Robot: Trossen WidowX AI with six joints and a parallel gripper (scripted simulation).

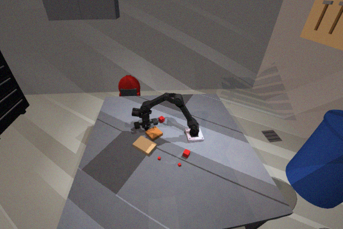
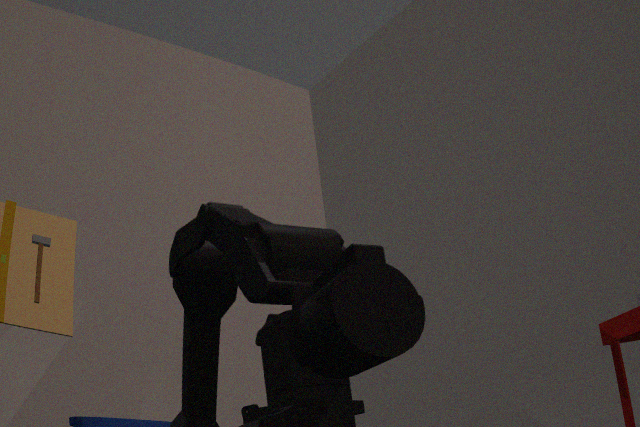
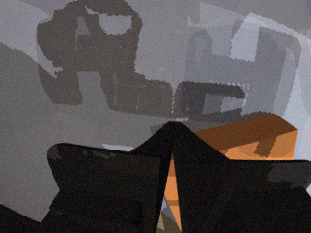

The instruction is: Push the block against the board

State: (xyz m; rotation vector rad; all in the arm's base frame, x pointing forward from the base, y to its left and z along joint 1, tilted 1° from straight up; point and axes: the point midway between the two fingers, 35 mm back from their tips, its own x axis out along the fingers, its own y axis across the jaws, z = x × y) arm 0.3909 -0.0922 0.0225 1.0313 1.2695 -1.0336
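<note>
The orange square block (image 1: 154,133) (image 3: 279,139) lies flat on the table. The larger tan board (image 1: 144,145) lies just in front of it in the top view, with a narrow strip of table between them. In the wrist view, slivers of orange, grey and tan show between the finger bodies. My gripper (image 1: 146,128) (image 3: 173,127) is shut and holds nothing. It points down at the back left corner of the block in the top view. Whether the fingertips touch the block cannot be told. The exterior view shows only the arm, with neither part in view.
A red cube (image 1: 161,119) lies behind the block. Another red cube (image 1: 186,153) and two tiny ones (image 1: 159,158) (image 1: 179,164) lie right of and in front of the board. The arm's base stands on a white plate (image 1: 199,138) to the right.
</note>
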